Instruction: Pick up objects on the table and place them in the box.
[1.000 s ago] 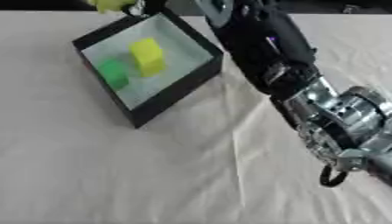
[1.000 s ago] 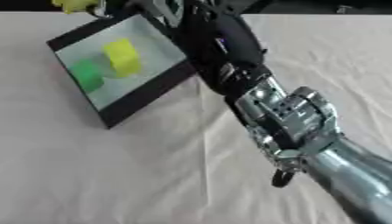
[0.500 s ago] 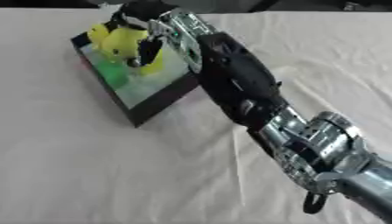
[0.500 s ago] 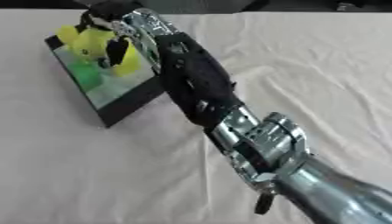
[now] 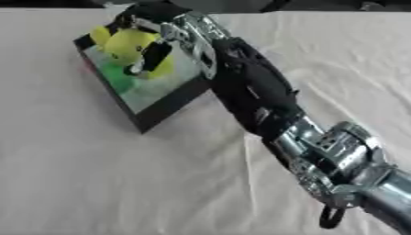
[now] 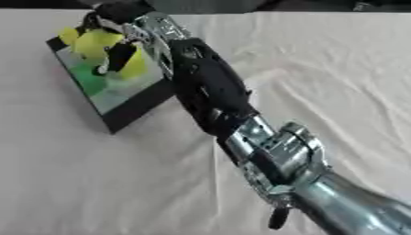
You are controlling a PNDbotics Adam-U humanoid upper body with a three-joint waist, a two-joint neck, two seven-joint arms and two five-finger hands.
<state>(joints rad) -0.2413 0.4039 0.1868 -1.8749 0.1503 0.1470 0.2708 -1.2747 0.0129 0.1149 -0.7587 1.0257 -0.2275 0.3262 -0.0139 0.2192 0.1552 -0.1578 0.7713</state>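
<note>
Your right hand point(image 5: 173, 34) is curled round a rounded yellow soft toy point(image 5: 128, 43), holding it over the square black box point(image 5: 164, 108) near the far left corner of the cloth-covered worktop point(image 5: 96, 183). A green block point(image 5: 120, 80) lies inside the box.

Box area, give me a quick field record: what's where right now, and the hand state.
box: black-walled, far left of the cloth, open top
right hand: over the box, fingers curled round a yellow object
inside box: yellow block and green block on the floor
left hand: not in view
table cloth: cream, wrinkled
release: not yet done
</note>
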